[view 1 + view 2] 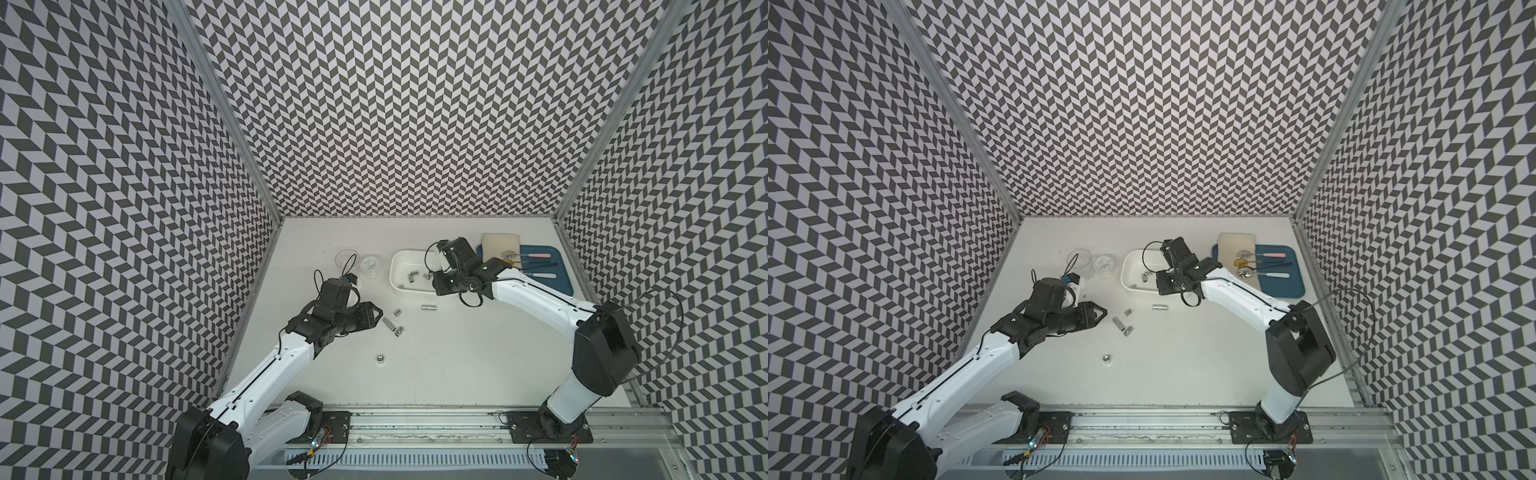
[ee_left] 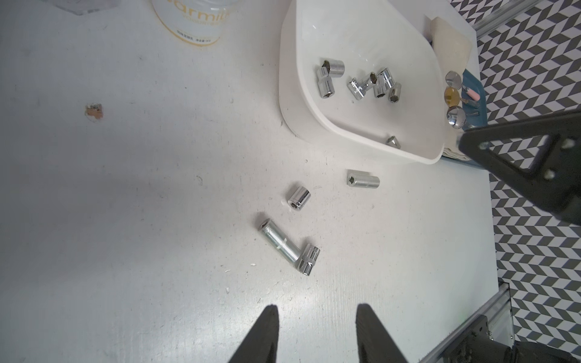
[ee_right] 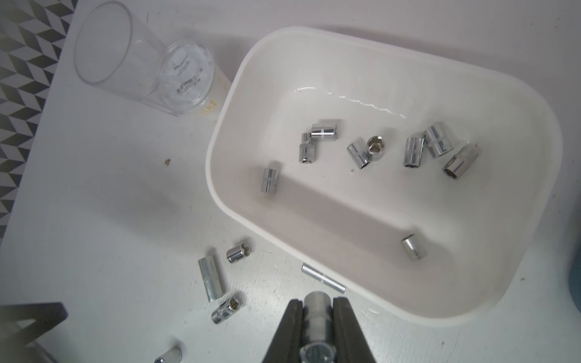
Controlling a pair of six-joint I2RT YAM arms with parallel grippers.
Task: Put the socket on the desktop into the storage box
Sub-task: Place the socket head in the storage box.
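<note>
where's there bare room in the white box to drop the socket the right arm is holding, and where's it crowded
Bare: the storage box floor between the lone socket by one wall and the single socket near a corner, on the side nearest the right end effector, which is shut on the held socket. Crowded: the row of sockets across the middle.

White storage box (image 3: 361,69), chrome sockets (image 3: 269,179), blue tray (image 1: 552,286), black-and-white chevron walls (image 1: 395,104)
</note>
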